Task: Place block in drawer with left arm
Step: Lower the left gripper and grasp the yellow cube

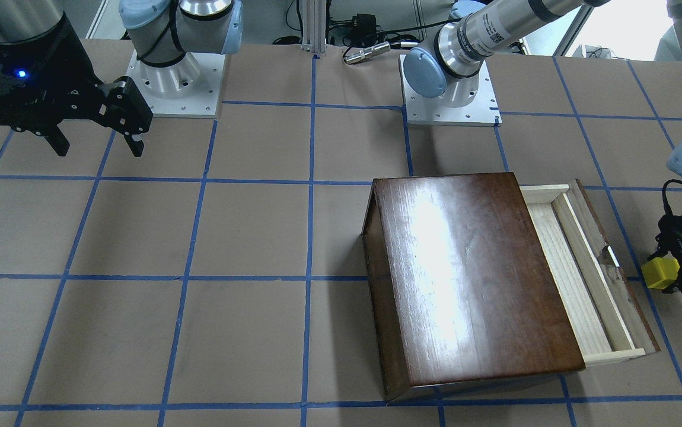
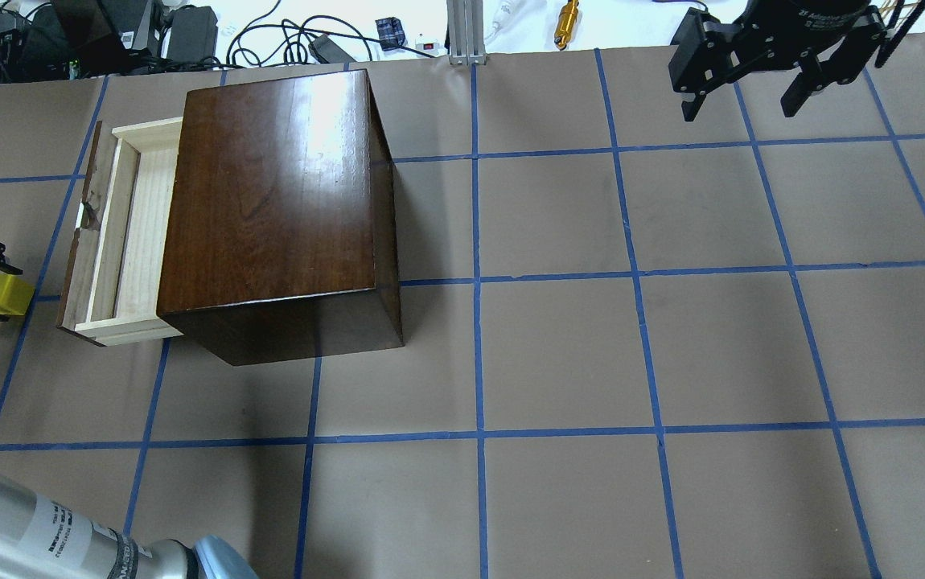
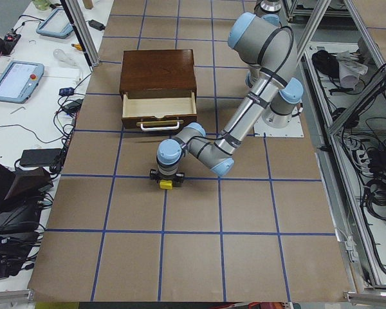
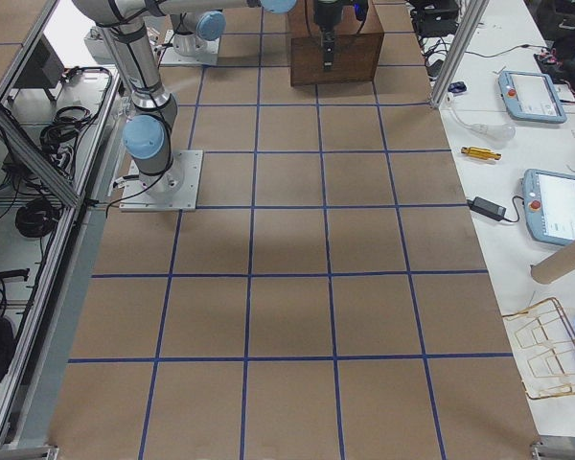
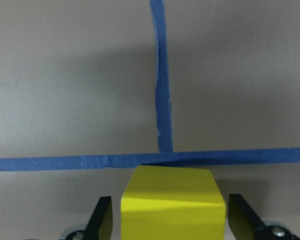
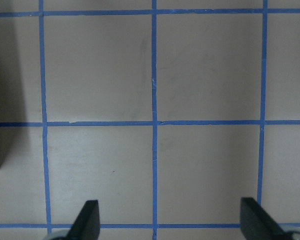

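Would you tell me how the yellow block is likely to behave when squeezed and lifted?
The block probably stays rigid: its edges look crisp. Flat faces toward the left gripper suggest no rolling. Small, so likely light.

Yellow block (image 1: 660, 273) near open drawer (image 1: 570, 280)

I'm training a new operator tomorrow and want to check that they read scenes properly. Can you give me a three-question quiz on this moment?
1. True or false: the drawer of the cabinet is fully shut.
2. Where is the block? A) in the drawer; B) on the cabinet's top; C) between the left gripper's fingers, outside the drawer.
3. Fill in: the ___ gripper hangs open over the table, far from the cabinet.
Key: 1 false, it is pulled out; 2 C; 3 right, the right gripper.
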